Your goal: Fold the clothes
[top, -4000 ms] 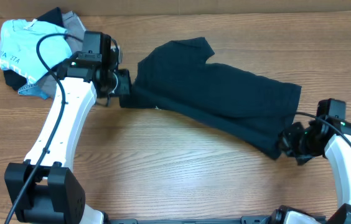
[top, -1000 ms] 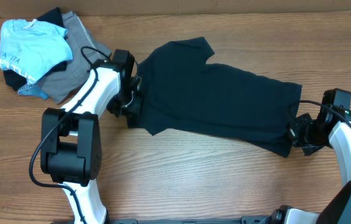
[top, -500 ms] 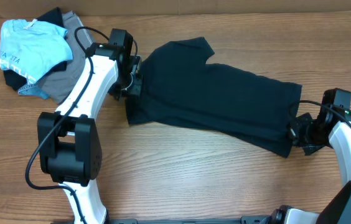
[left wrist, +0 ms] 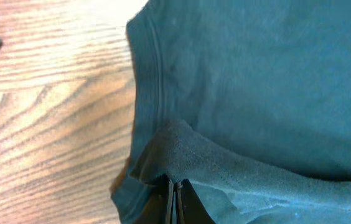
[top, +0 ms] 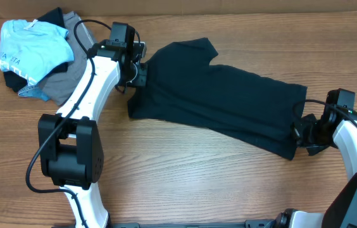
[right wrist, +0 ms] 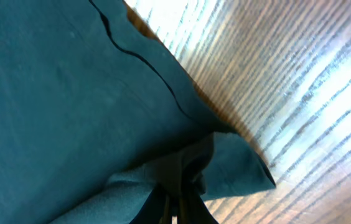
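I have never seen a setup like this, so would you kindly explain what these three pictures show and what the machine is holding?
These are two white robot arms at a wooden table. One picture looks down from a fixed camera above; the other two come from small cameras on each arm's wrist, so they show cloth very close up. A black T-shirt lies spread across the table. The left end effector, a two-finger pincer, is shut on the shirt's edge at one end, and the right end effector is shut on it at the opposite end. In the far left corner sits a pile with a light-blue shirt and a grey garment, untouched.
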Controlling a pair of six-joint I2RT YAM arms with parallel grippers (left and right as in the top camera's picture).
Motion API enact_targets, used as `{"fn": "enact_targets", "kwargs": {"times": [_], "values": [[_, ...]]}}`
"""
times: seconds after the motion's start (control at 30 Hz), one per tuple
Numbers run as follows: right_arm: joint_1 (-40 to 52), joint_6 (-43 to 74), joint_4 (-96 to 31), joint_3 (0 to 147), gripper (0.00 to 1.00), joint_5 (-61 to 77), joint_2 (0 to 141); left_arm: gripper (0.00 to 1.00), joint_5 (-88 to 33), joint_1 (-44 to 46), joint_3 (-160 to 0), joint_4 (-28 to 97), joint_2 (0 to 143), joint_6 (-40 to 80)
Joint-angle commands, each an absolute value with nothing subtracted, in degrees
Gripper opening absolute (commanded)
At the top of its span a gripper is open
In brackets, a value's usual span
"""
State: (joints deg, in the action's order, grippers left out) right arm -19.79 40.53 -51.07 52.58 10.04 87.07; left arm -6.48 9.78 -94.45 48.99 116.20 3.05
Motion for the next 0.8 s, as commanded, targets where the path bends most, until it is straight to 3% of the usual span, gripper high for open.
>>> {"fn": "enact_targets", "kwargs": {"times": [0.0, 0.03, 0.1, 0.17, 0.2, 0.4, 0.6, 0.63, 0.7, 0.77], "values": [[-19.99, 40.73, -50.13, 53.95, 0.18, 9.06, 87.53, 0.06, -7.11, 10.33, -95.53, 47.92, 116.46, 4.27], [-19.99, 40.73, -50.06, 53.95, 0.33, 9.06, 87.53, 0.13, -7.11, 10.33, -95.53, 47.97, 116.46, 4.29], [-20.01, 40.03, -50.00, 53.95, 0.62, 9.04, 87.53, 0.48, -6.83, 10.31, -95.53, 49.04, 116.46, 4.25], [-20.01, 38.76, -50.13, 53.95, 0.66, 8.99, 87.53, 0.85, -5.80, 10.15, -95.53, 50.87, 116.46, 4.25], [-20.01, 37.63, -50.17, 53.98, 0.67, 8.99, 87.50, 0.86, -4.54, 10.09, -95.53, 52.31, 116.46, 4.25], [-20.01, 35.33, -52.03, 53.98, 0.72, 7.03, 87.50, 0.81, -0.23, 10.04, -92.99, 61.63, 116.49, 2.52], [-20.01, 35.33, -56.31, 53.98, 0.73, 6.90, 87.53, 0.78, 1.23, 10.04, -82.26, 52.51, 116.51, 2.59], [-20.01, 35.33, -56.75, 53.98, 0.74, 6.87, 87.53, 0.71, 1.23, 10.04, -80.86, 51.18, 116.51, 2.83], [-20.01, 35.31, -57.23, 53.98, 0.74, 6.87, 87.53, 0.49, 1.28, 10.04, -78.54, 49.39, 116.51, 4.05], [-20.01, 35.31, -57.41, 53.98, 0.74, 6.87, 87.53, 0.22, 2.02, 10.04, -77.73, 49.25, 116.51, 5.26]]}}
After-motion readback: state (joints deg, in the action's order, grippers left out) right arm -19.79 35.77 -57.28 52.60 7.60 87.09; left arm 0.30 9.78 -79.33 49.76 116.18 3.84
